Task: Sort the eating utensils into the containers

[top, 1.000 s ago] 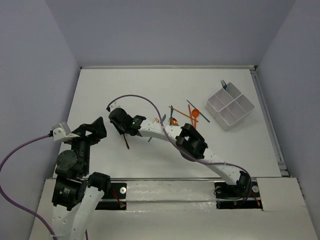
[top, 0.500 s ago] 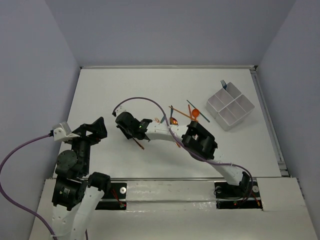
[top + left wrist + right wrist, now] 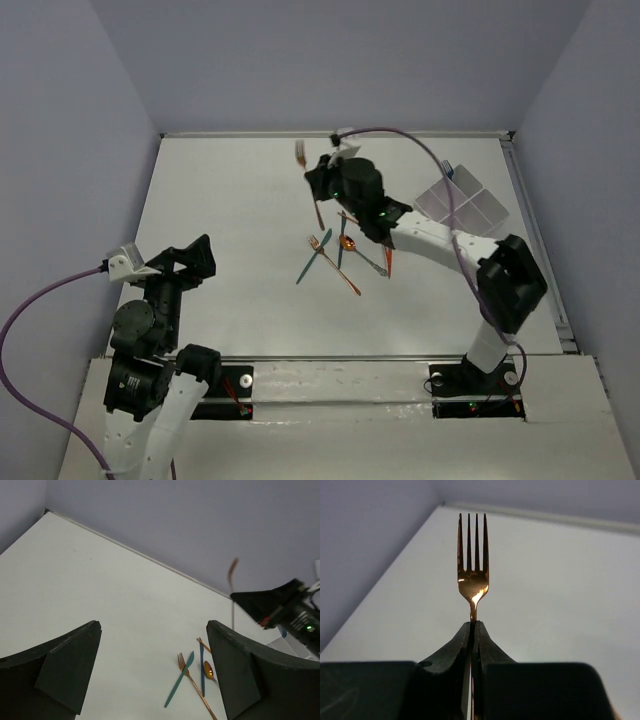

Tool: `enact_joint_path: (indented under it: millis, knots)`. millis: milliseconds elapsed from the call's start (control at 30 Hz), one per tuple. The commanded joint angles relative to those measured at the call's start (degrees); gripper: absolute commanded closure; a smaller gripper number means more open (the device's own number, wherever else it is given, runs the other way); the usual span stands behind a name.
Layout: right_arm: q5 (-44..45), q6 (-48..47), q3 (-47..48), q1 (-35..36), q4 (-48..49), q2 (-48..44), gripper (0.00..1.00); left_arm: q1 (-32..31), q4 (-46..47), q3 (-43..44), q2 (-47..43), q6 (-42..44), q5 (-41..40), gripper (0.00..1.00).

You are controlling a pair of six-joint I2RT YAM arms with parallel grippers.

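Orange fork (image 3: 473,575) is clamped by its handle between the right jaws, whose dark fingers (image 3: 457,647) are pressed tight against the thin shaft, one on each side. Its four tines point straight out beyond the fingertips. In the top view this fork (image 3: 301,153) is raised over the far middle of the surface (image 3: 220,200), tines towards the back wall. The left wrist view shows it as a blurred streak (image 3: 232,572) against that wall.

Below and nearer the arms, a loose cluster of utensils lies flat. It comprises a second orange fork (image 3: 335,263), a teal knife (image 3: 313,257) just to its left, a teal piece (image 3: 340,247) and an orange spoon (image 3: 348,243). Another orange piece (image 3: 388,264) pokes out beside the right arm, which crosses over part of the cluster.

The white tray (image 3: 470,195) sits towards the far right of the surface, well apart from the held fork, its near side hidden by the right arm. A teal fork (image 3: 447,169) stands in its farthest compartment.

The left jaws are spread wide near the left front edge, with bare surface showing between the two fingers (image 3: 65,665).
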Motion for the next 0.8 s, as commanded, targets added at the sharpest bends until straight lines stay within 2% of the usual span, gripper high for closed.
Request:
enact_joint_path:
  millis: [0,100,133,367,533,767]
  knots:
    - [8.9,-3.2,-9.1,-9.1,20.1,-10.5,0.93,0.2,2.8,1.4,-1.1,0.5,0.5,0.01]
    - [14.1,-11.8,-13.5,-17.5,26.7,-14.2,0.93,-0.3,3.1,1.4,-1.2,0.7,1.0,0.01]
    - [15.0,-13.0,-14.1,-21.9,28.5,-15.0,0.93,-0.3,3.0,1.3,-1.3,0.7,1.1,0.01]
    - [19.4,-17.0,-14.8,-38.2,38.3,-12.0,0.93,-0.8,3.2,1.3,-1.6,1.1,1.8,0.01]
    - [18.7,-23.2,-12.4,-43.2,40.0,-7.4,0.93,-1.4,3.4,1.2,-1.4,1.3,2.1,0.01]
    - [19.8,-32.9,-11.3,-43.7,46.0,-0.3,0.93,-1.4,3.4,1.3,-1.0,1.4,2.2,0.01]
